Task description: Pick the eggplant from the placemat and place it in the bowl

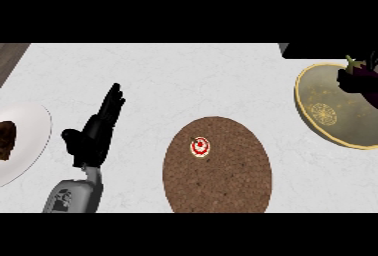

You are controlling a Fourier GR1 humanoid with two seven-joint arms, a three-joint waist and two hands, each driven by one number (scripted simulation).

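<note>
From the head view I look down at the white counter (184,75). In the middle lies the round brown placemat (216,165). It has a small red and white badge (200,147) on it and nothing else. The eggplant (362,80) is not on the mat. It is far over on the right, dark purple, above the yellow bowl (325,112) at the edge of my view. I think my right hand is holding it there, so it can go down into the bowl. But I cannot pick that hand out from the dark shape, so I cannot tell if its fingers are wrapped around it.

My left hand (94,132) shows on the left side. Its fingers are straight and point up, and it holds nothing. It is just resting, out of the way. Beside it, at the left edge, is a white plate (35,125) with something brown on it (6,140). That plate is not part of my job.
</note>
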